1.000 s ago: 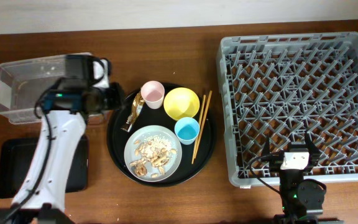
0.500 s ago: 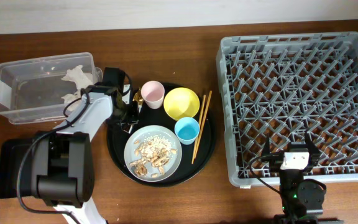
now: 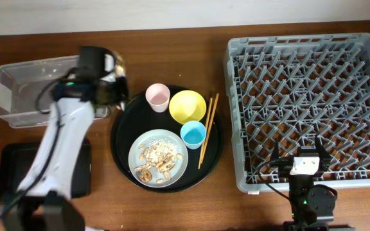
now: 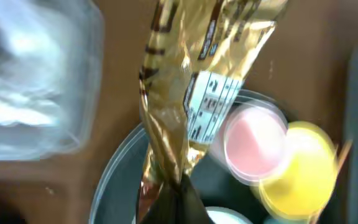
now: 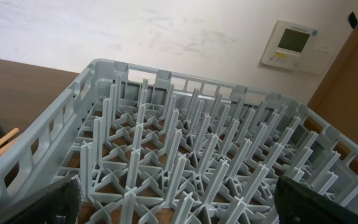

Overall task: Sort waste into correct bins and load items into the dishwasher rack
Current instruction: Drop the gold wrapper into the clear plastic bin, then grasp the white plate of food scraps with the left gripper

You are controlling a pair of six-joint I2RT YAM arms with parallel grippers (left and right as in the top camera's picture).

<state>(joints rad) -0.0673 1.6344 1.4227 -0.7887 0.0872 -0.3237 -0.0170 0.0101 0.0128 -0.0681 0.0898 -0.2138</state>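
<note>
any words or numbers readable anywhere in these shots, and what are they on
No text can be read with certainty.
gold-brown wrapper, left wrist view: dark lettering on the foil, too blurred to read.
white label on that wrapper: small dark print, too blurred to read.
wall panel, right wrist view: a small screen, too small to read.
dishwasher rack: no markings visible.

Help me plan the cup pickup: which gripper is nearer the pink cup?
Left. The left gripper, holding the gold wrapper, hovers close beside the pink cup; the right gripper sits far off by the rack.
</note>
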